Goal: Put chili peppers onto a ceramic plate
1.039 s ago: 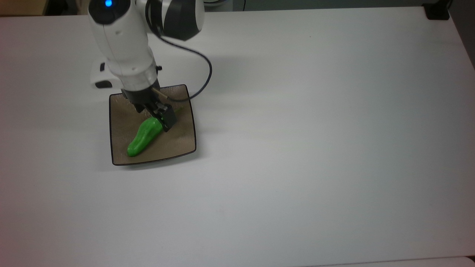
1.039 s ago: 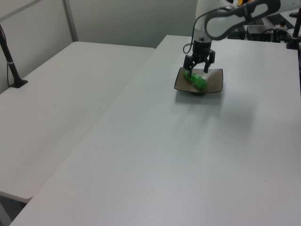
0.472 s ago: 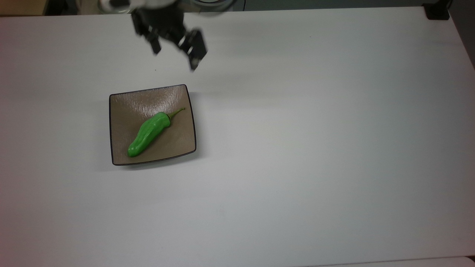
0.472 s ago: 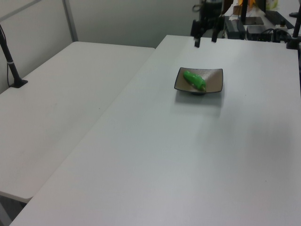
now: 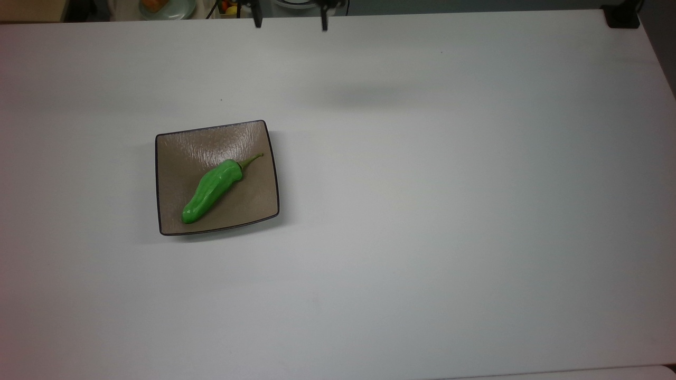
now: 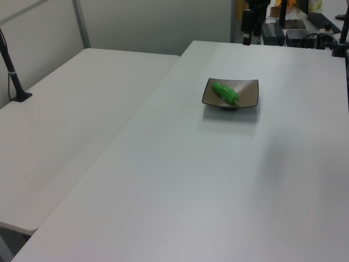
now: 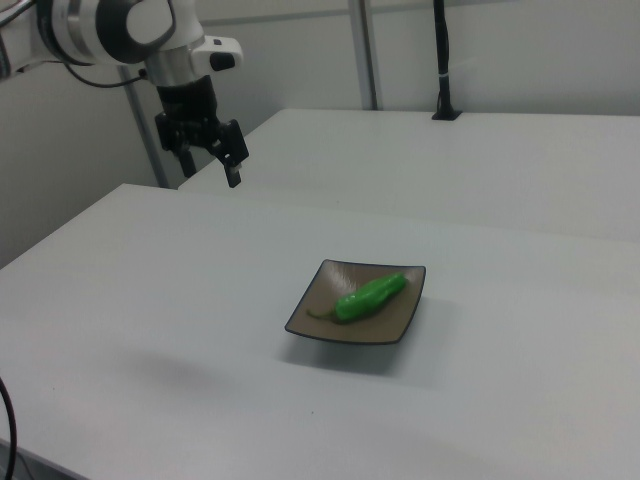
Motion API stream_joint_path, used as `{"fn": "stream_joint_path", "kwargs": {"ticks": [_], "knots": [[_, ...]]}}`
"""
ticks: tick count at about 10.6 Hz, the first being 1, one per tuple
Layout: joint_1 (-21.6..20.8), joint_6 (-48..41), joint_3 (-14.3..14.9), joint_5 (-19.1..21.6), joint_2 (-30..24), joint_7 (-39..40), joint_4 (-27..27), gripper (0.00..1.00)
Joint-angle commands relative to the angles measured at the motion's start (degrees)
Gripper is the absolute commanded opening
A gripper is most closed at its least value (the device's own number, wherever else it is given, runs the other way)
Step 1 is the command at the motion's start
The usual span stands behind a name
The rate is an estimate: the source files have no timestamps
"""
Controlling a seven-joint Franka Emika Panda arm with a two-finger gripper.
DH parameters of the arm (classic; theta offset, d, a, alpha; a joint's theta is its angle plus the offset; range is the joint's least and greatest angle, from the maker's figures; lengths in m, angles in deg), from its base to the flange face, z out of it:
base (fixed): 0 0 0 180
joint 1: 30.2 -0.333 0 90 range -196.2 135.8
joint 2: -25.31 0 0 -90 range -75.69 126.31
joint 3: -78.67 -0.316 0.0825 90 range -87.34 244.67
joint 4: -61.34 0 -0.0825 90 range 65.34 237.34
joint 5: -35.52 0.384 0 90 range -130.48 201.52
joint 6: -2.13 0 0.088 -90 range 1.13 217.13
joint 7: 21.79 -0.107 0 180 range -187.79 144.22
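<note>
The bright-green chili pepper (image 5: pixel 211 189) lies diagonally on the square taupe ceramic plate (image 5: pixel 248 203), its thin stem pointing to the top view's upper right. Pepper (image 6: pixel 226 93) and plate (image 6: pixel 248 94) also show in the left view, and in the right view the pepper (image 7: pixel 370 297) rests across the plate (image 7: pixel 322 300). My gripper (image 7: pixel 211 170) hangs high above the table, open and empty, well away from the plate toward the right view's upper left. In the top view the gripper (image 5: pixel 290 21) shows as two dark fingertips spread wide at the upper edge.
A black post base (image 5: pixel 623 16) sits at the table's corner in the top view's upper right. A second white table (image 6: pixel 82 109) with a black post (image 6: pixel 13 76) adjoins on the left view's left. Clutter and a bowl (image 5: pixel 163 6) lie beyond the far edge.
The gripper, down at the pepper's stem end a second ago, has let go, risen and drawn back toward the top view's upper edge. The pepper stays on the plate.
</note>
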Motion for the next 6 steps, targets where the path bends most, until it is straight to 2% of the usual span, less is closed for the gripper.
{"fn": "stream_joint_path", "kwargs": {"ticks": [1,6], "knots": [[-0.9,0.8,0.9,0.8,-4.1,11.7,6.7,1.0],[-1.0,2.4,0.8,1.6,-3.6,11.7,7.6,1.0]]}}
